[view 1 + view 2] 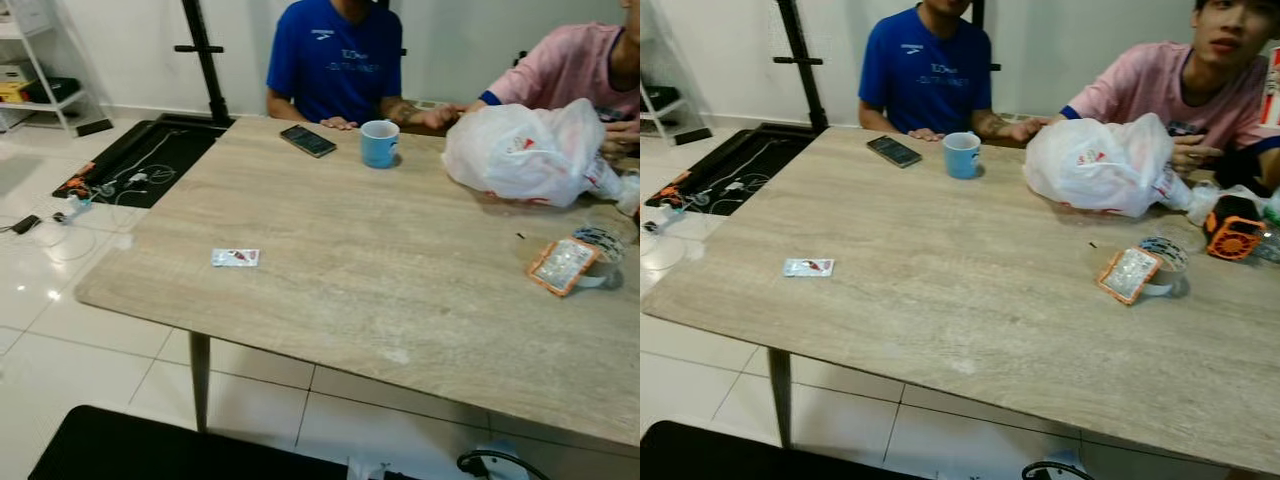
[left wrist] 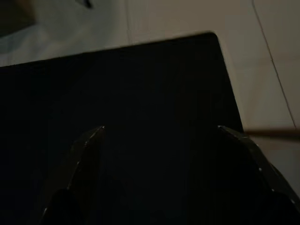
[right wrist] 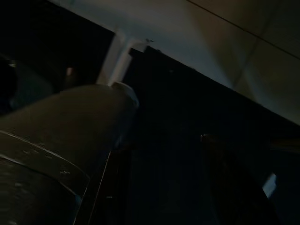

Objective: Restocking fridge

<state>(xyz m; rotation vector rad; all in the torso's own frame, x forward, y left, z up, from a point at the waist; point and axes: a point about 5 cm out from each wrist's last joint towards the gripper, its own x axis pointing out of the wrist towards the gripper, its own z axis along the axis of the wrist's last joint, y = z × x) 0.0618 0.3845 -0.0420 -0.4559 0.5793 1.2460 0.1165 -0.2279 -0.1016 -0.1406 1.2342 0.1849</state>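
Note:
A white plastic bag (image 1: pixel 525 153) lies bulging on the far right of the wooden table (image 1: pixel 380 300). A person in pink rests hands behind it. Near the table's left front lies a small white sachet (image 1: pixel 235 257). My left gripper (image 2: pixel 159 138) hangs low over a black surface (image 2: pixel 140 84), its two dark fingers (image 2: pixel 86 154) spread apart with nothing between them. The right wrist view is very dark, with a grey rounded body (image 3: pixel 61 126) and pale floor tiles (image 3: pixel 225 33).
A blue mug (image 1: pixel 379 143) and a black phone (image 1: pixel 307 140) sit at the far edge before a person in a blue shirt (image 1: pixel 335 60). A tape roll (image 1: pixel 1165 262) and an orange-edged packet (image 1: pixel 1128 274) lie right. Cables (image 1: pixel 120 180) on a black mat lie left.

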